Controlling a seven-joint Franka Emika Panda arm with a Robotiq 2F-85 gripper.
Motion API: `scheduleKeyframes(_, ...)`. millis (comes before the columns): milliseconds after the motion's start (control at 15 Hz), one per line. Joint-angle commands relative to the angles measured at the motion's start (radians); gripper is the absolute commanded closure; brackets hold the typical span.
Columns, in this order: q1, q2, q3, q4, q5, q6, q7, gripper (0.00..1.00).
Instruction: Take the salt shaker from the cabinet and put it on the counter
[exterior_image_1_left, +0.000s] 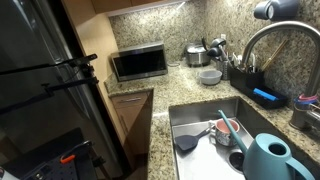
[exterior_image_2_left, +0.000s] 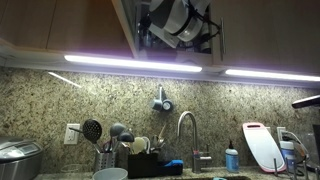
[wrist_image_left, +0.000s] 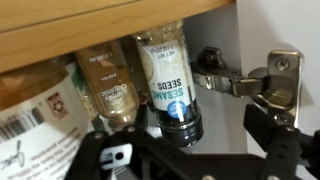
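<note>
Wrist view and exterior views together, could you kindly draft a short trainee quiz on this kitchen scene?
1. In the wrist view, the label on the bottle beside the hinge reads: A) pepper, B) sesame seeds, C) salt.
2. True or false: the microwave stands on the counter.
3. Fill in: in an exterior view, the arm reaches up into the ___.
Key: 1 B; 2 true; 3 cabinet.
</note>
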Motion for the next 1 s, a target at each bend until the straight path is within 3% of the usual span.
scheduleKeyframes(0,0.024,0.015,-0.032,0.017,0.031,0.000,0.025,0.00)
scheduleKeyframes(267,0.030,0.039,-0.061,0.035,0.083,0.000,0.040,0.00)
scheduleKeyframes(933,0.133,0.131,-0.226,0.003,0.317,0.000,0.024,0.00)
